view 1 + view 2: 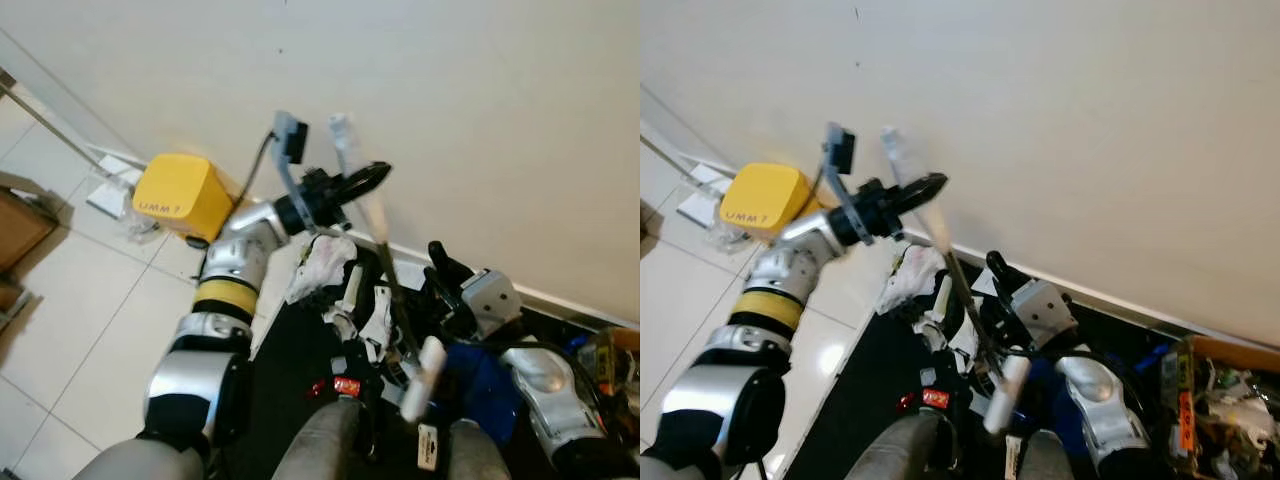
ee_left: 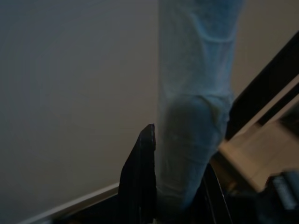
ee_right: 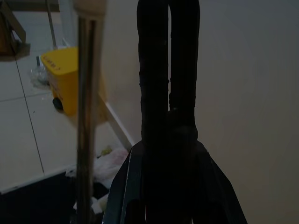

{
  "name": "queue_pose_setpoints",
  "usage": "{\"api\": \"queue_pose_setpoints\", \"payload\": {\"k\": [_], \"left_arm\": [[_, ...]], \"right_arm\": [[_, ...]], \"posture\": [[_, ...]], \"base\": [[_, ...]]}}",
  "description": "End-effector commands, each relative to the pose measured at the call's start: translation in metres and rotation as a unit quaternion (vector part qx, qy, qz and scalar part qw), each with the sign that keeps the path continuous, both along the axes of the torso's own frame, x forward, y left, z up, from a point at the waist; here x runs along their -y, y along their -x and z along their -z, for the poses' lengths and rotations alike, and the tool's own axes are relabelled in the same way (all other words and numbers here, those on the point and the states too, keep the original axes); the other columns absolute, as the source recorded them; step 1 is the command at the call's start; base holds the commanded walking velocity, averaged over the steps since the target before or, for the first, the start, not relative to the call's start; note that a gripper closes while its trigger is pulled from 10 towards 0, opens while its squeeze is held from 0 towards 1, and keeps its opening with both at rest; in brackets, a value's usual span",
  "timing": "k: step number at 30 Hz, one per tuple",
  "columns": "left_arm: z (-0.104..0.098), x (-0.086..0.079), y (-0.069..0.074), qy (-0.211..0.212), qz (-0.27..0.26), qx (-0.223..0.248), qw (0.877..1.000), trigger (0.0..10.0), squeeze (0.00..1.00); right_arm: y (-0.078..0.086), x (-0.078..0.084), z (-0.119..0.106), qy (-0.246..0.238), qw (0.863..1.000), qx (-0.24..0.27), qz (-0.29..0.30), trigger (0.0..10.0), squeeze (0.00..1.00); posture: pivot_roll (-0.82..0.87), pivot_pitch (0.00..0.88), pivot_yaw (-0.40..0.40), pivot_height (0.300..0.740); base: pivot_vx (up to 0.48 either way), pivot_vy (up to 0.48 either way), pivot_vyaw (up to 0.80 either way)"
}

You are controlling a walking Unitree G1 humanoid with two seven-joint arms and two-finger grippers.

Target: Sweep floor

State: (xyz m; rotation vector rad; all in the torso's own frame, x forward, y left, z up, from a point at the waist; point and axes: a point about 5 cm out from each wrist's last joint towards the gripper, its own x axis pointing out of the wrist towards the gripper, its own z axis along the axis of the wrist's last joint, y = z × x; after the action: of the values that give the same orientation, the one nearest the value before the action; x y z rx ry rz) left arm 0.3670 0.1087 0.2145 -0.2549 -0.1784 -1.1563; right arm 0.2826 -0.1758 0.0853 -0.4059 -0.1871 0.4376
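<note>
My left gripper [image 1: 365,178] is raised in front of the wall and shut on the broom handle [image 1: 343,140], just below its pale blue top grip. In the left wrist view that grip [image 2: 194,93] stands between my two black fingers [image 2: 140,182]. The shaft slants down between my arms to a white sleeve [image 1: 425,370] near my body. My right gripper [image 1: 445,265] is lower and to the right of the shaft, with its fingers [image 3: 168,56] closed on a black two-pronged object. In the right wrist view the pole [image 3: 86,116] passes beside them.
A yellow box on wheels [image 1: 178,195] stands against the wall to the left. Crumpled white rubbish [image 1: 322,262] lies by the skirting at the edge of a black mat [image 1: 295,360]. A box of clutter [image 1: 1230,400] sits at right. Pale tiled floor [image 1: 70,320] spreads left.
</note>
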Motion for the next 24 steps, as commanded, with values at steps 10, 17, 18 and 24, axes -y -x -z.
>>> {"api": "queue_pose_setpoints", "payload": {"k": [10,17,18,24], "left_arm": [[-0.016,-0.074,0.0,-0.022,-0.218,0.044,0.975,10.0,0.0],[-0.018,-0.082,-0.003,-0.027,-0.246,0.046,0.968,10.0,0.0],[-0.019,-0.082,-0.003,-0.031,-0.251,0.048,0.966,10.0,0.0],[-0.015,-0.086,-0.002,-0.04,-0.265,0.043,0.962,10.0,0.0]], "right_arm": [[0.007,0.021,-0.046,-0.129,0.991,0.026,0.03,10.0,0.0],[0.007,0.018,-0.056,-0.116,0.993,0.022,-0.016,10.0,0.0],[0.007,0.016,-0.058,-0.105,0.994,0.019,-0.029,10.0,0.0],[0.008,0.027,-0.085,-0.055,0.997,0.04,-0.045,10.0,0.0]], "posture": [[0.12,0.291,0.192,0.74],[0.12,0.288,0.196,0.74],[0.13,0.287,0.193,0.74],[0.11,0.284,0.188,0.74]], "base": [[0.0,0.0,0.0],[0.0,0.0,0.0],[0.0,0.0,0.0],[0.0,0.0,0.0]]}}
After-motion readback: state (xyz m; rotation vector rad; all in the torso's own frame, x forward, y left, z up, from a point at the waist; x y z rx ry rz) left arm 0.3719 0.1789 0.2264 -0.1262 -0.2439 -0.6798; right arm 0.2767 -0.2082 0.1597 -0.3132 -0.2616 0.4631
